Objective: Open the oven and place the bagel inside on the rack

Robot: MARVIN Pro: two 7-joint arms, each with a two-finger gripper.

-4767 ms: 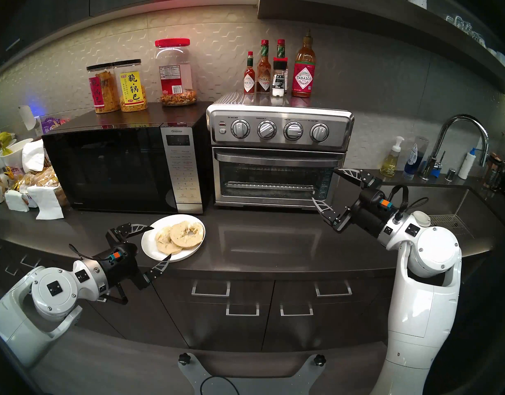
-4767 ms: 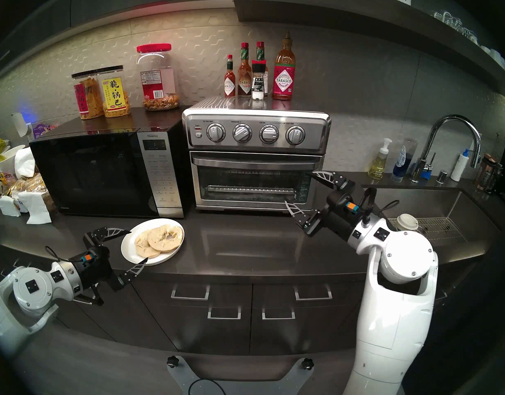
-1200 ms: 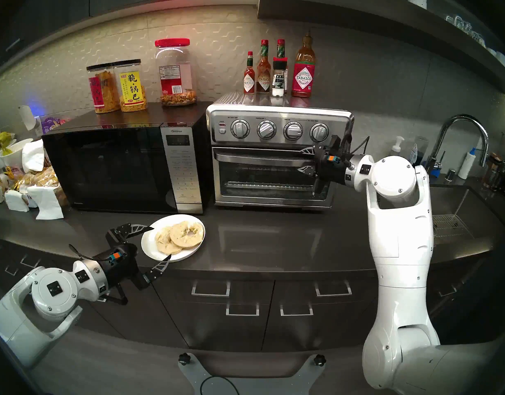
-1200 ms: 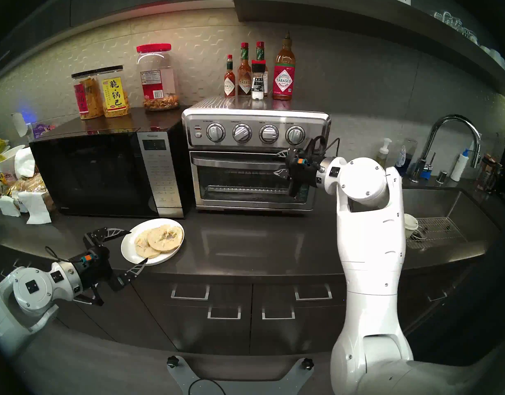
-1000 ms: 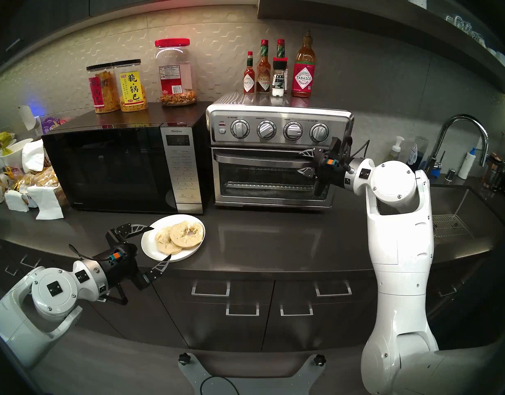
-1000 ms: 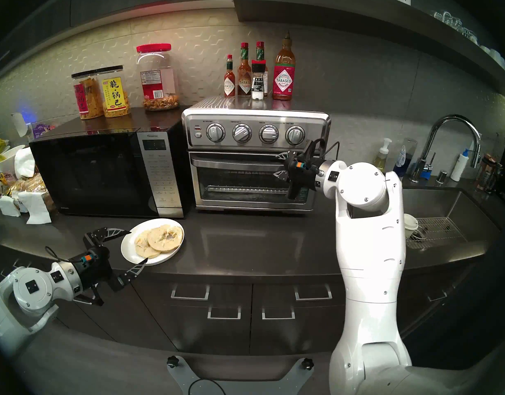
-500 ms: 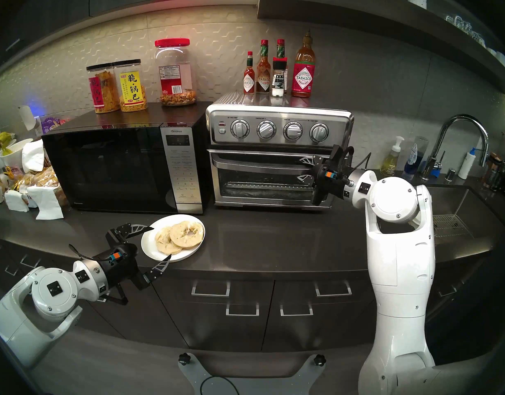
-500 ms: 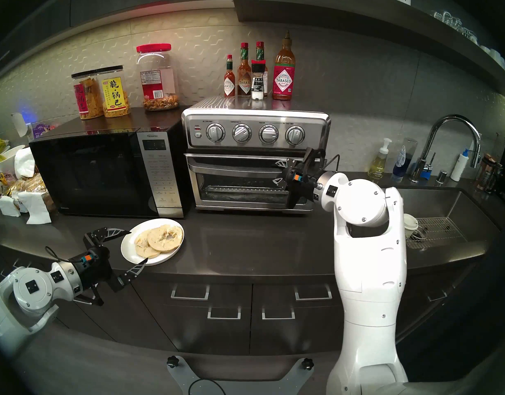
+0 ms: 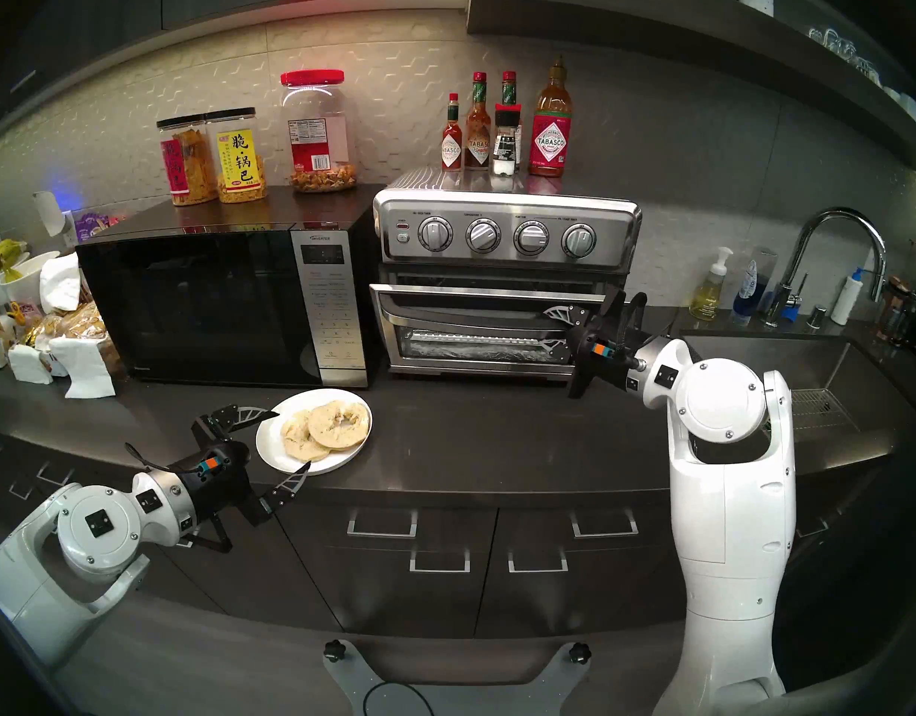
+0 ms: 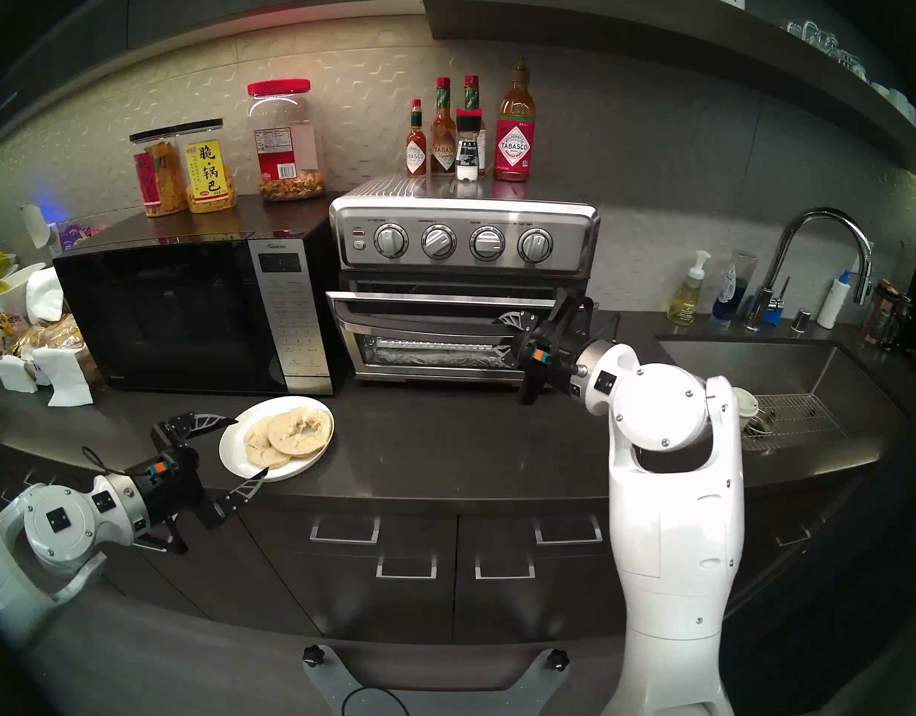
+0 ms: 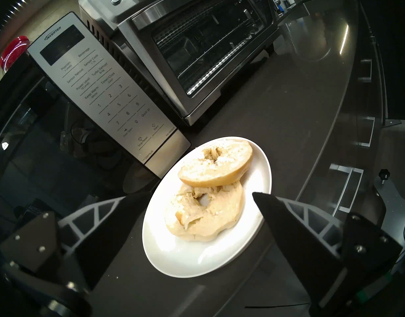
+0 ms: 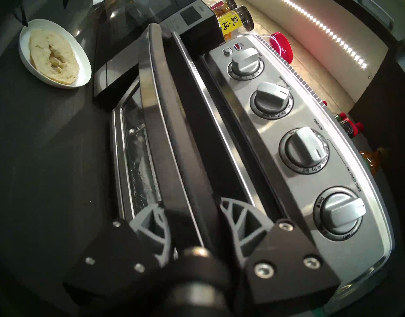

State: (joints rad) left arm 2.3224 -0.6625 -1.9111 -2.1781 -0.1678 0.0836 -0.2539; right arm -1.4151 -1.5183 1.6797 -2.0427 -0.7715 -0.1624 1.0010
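Rack [image 9: 476,339] half-hidden behind door [image 9: 471,307]

I'm seeing my arms shining white w/ black grippers, a tiny orange & blue tag on my right gripper [image 9: 555,329]. The oven [image 9: 507,234] is glowing silver-grey w/ a small red light. The bagel [image 9: 325,429] is looking pale cream w/ dark specks, on a white plate [image 9: 270,441]. The microwave [image 9: 197,301] is showing black & a silver strip. The counter [image 9: 497,431] is looking dark grey-brown. Jars up top are wearing red, yellow & pink labels.
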